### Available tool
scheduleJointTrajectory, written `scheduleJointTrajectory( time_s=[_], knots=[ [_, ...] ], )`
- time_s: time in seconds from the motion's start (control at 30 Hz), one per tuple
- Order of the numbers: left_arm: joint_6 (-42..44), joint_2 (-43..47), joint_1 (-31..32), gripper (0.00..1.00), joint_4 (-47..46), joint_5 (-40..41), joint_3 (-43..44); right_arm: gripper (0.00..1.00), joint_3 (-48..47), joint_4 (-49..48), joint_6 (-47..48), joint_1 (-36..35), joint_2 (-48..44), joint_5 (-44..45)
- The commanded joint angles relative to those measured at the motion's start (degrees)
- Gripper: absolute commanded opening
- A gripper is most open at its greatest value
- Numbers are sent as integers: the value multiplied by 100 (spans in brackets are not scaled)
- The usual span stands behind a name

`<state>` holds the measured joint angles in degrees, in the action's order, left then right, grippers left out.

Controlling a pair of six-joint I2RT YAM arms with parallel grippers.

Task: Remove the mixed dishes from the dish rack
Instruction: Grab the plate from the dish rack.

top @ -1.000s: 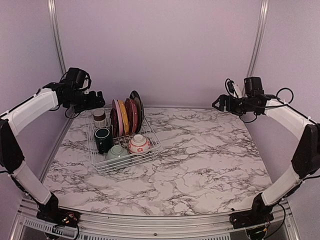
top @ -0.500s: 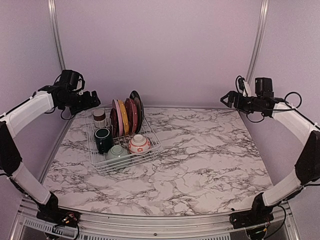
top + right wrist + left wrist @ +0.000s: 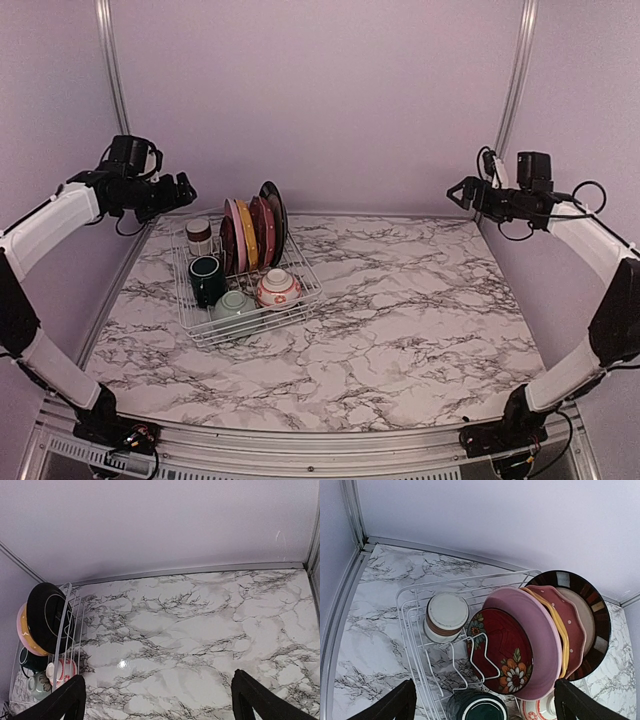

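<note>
Both arms have drawn back toward the side walls. Left gripper (image 3: 181, 190): jaws spread wide, empty, raised just left of the dish rack (image 3: 303, 275). Right gripper (image 3: 456, 192): jaws spread wide, empty, well apart from it. The rack stands far-left on the marble table (image 3: 400, 310), holding upright plates (image 3: 255, 232), dark green mug (image 3: 207, 278), pale green bowl (image 3: 235, 305), floral bowl (image 3: 278, 288) and white-and-brown cup (image 3: 199, 235).

Robot lab test cell: plain lilac wall panels (image 3: 320, 90), aluminium corner posts (image 3: 519, 70), marble-print tabletop (image 3: 400, 320), two bench-mounted arms (image 3: 52, 215).
</note>
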<state>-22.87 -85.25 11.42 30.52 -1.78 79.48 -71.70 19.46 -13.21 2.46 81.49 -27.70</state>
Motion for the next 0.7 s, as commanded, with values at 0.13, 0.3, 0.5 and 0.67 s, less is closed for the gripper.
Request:
scheduleJointTrajectory(
  time_s=[0.13, 0.3, 0.5, 0.67],
  knots=[
    [50, -353, 816, 99, 50, 222, 611, 98, -1091, 592, 502, -1177, 629, 585],
    [-272, -877, 1435, 99, 92, 636, 1199, 98, -1257, 652, 406, -1468, 839, 744],
    [-710, -1274, 1824, 99, 148, 1162, 1684, 98, -1431, 668, 160, -1800, 1011, 1064],
    [-874, -1190, 1813, 99, 187, 1518, 1655, 98, -2565, 947, -16, -2569, 1850, 1541]
  ],
)
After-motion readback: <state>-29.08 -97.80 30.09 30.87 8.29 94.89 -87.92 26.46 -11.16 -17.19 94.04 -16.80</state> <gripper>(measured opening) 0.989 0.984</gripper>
